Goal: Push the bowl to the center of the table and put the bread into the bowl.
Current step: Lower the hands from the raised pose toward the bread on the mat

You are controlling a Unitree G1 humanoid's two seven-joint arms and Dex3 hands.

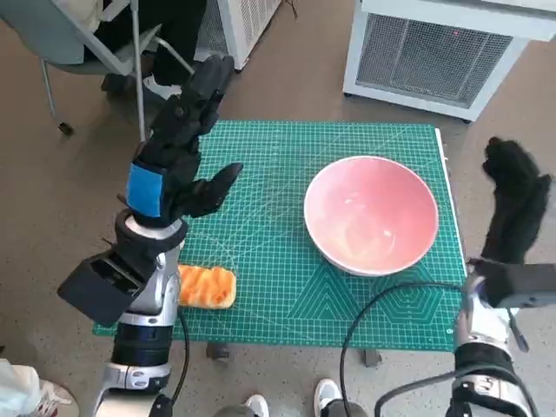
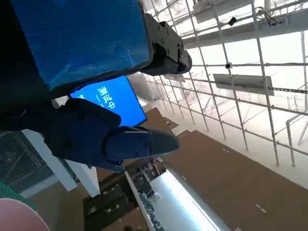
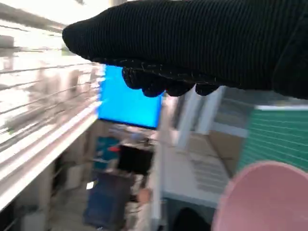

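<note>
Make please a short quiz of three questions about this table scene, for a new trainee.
1. True or false: the bread already lies inside the pink bowl.
2. Which hand is nearer to the bowl? A) the left hand B) the right hand
3. Fill in: the bowl stands toward the ____ side of the green mat.

Key: 1. False: the bread lies on the mat at its near left edge, and the bowl is empty. 2. B. 3. Right.
</note>
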